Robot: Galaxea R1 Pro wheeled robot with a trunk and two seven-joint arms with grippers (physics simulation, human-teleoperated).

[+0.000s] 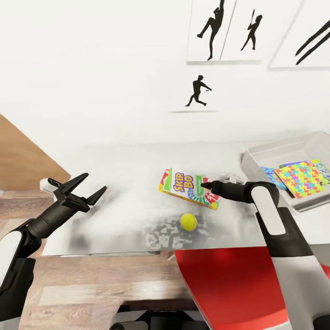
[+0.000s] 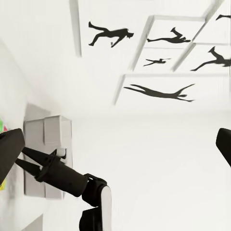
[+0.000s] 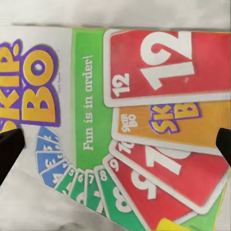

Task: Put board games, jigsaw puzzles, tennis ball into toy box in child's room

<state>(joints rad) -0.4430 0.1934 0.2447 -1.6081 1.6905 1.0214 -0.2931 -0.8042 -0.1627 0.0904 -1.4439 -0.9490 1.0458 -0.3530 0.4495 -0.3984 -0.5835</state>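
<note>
My right gripper (image 1: 205, 185) hangs over the Skip-Bo box (image 1: 183, 185) – fingers spread wide to straddle it – left gripper (image 1: 87, 190) parked open, clear of the table (image 1: 114, 183)

**Arm and Gripper Status**

Landmark: the white, green and red Skip-Bo game box (image 1: 189, 188).

The black two-finger left gripper (image 1: 90, 187) hangs well to the left of the box, apart from it. Its jaws are spread wide, tips pointing toward the box. Behind it, a black forearm runs back and down to a white upper-arm shell.

The black two-finger right gripper (image 1: 205, 185) is at the box's right end, directly over the printed lid. In the right wrist view both dark fingertips (image 3: 10, 147) stand far apart, one at each side of the lid. Contact with the lid cannot be determined. Its white-and-black forearm bends at the elbow to the right of the box.
</note>
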